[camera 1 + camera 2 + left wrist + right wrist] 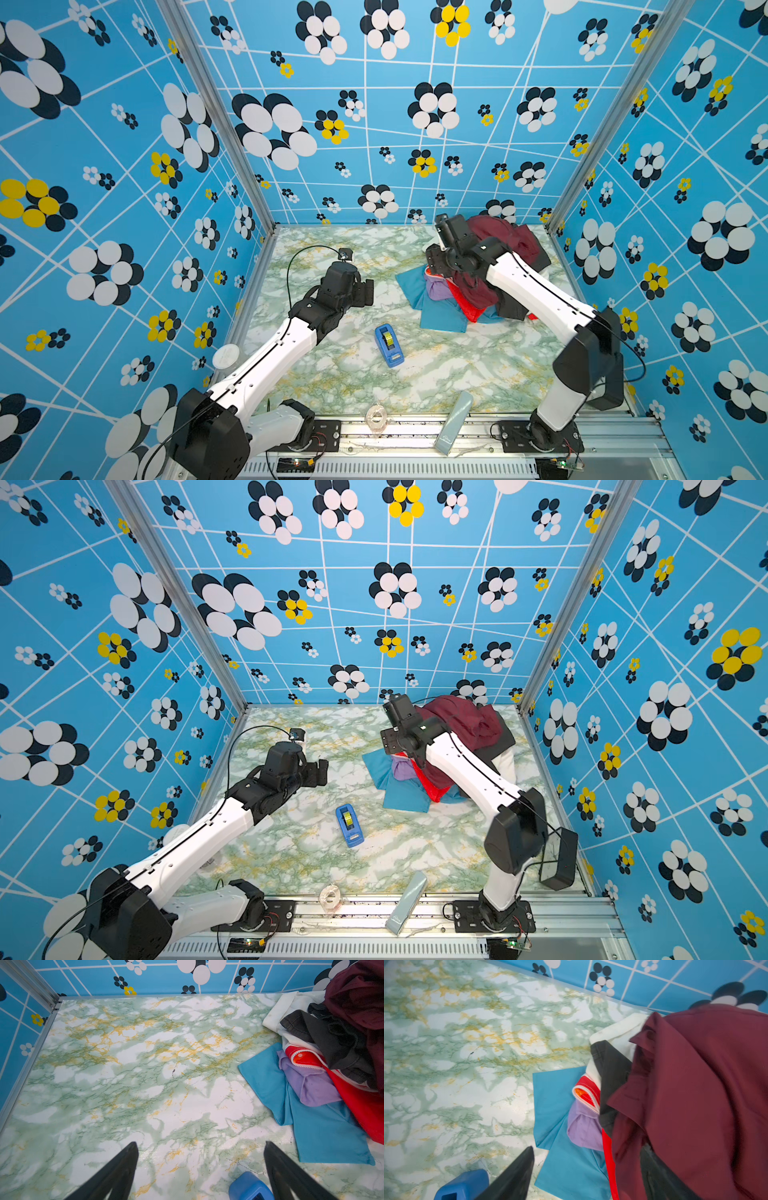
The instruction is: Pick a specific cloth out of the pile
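left pincer (201, 1142) wide open above the table (124, 1064); right pincer (587, 1147) open above the pile (695, 1084), near the cloth (586, 1093)

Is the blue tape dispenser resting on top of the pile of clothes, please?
No, the tape dispenser sits on the bare table, clearly apart from the pile.

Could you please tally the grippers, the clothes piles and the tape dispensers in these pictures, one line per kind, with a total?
Grippers: 2, the left gripper and the right gripper
Pile of clothes: 1
Blue tape dispenser: 1
Total: 4
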You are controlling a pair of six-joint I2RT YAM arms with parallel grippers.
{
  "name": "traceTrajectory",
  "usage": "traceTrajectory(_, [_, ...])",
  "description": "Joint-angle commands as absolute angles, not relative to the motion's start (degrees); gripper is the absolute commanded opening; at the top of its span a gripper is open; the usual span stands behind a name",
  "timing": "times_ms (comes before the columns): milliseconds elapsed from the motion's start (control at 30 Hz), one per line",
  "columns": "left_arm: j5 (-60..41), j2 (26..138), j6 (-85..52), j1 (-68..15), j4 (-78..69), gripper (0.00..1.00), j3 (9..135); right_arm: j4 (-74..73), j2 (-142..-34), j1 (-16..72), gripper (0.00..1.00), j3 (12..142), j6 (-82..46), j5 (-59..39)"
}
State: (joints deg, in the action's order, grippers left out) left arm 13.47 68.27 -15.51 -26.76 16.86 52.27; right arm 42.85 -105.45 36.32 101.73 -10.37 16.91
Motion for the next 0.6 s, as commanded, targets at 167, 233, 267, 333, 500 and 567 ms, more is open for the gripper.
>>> traceTrajectory(167, [14.4,67.9,-16.1,-27.2,18.3,0.96,52.3,59.1,-126.8,38.6,0.68,123.9,-10.3,18.1])
traceTrajectory(233, [14.5,67.5,-16.0,-27.2,18.3,0.96,51.9,62.4,-131.5,38.7,0.65,129.4,-10.5,20.9])
traceTrajectory(267, [14.5,67.3,-16.0,-27.2,18.3,0.96,51.8,63.8,-133.3,38.7,0.62,131.6,-10.4,21.9])
traceTrajectory(333, [14.5,67.0,-16.0,-27.1,18.1,0.96,51.3,67.2,-137.0,38.6,0.58,136.6,-10.6,25.1])
traceTrajectory(500, [14.8,66.5,-16.1,-27.2,18.1,0.96,50.6,72.0,-142.4,38.5,0.57,142.9,-11.6,31.8])
traceTrajectory(567, [14.9,66.4,-16.1,-27.2,18.2,0.96,50.6,72.2,-142.7,38.4,0.56,143.0,-11.7,32.8])
